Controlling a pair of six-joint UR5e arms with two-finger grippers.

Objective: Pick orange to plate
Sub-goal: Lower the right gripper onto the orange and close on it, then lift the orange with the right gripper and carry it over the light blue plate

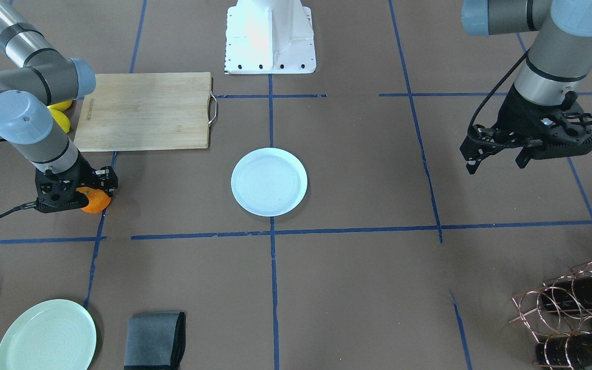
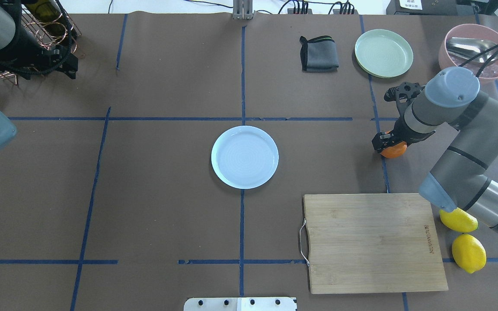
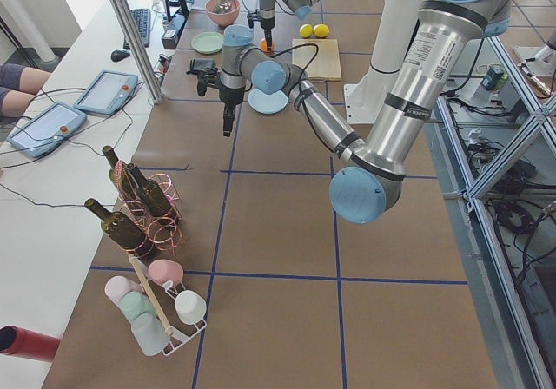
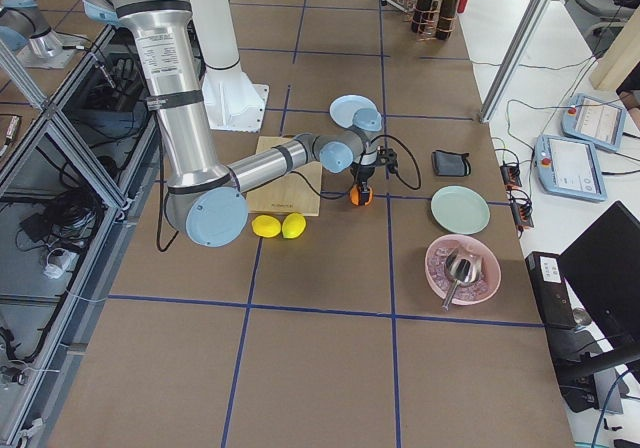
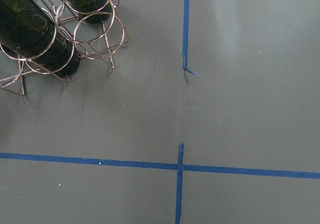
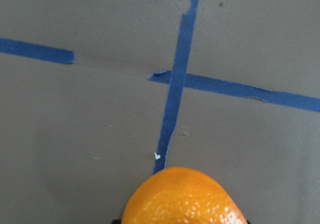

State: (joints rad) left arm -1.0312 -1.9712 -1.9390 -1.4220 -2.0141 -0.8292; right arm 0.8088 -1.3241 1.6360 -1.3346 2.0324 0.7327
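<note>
Right gripper (image 2: 387, 144) is hanging right over orange (image 2: 395, 151), which is lying at 3 o'clock from plate (image 2: 244, 157), well apart. Whether it is clamped, cannot tell. Plate is sitting empty; lift, carry and release are all pending.

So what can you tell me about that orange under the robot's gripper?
The orange is small, round and bright, with a dimpled, glossy peel in the wrist view. It lies against a blue tape line on the brown table, well apart from the pale blue plate. The right gripper is down over it and hides part of it; whether the fingers clamp it cannot be seen.
</note>
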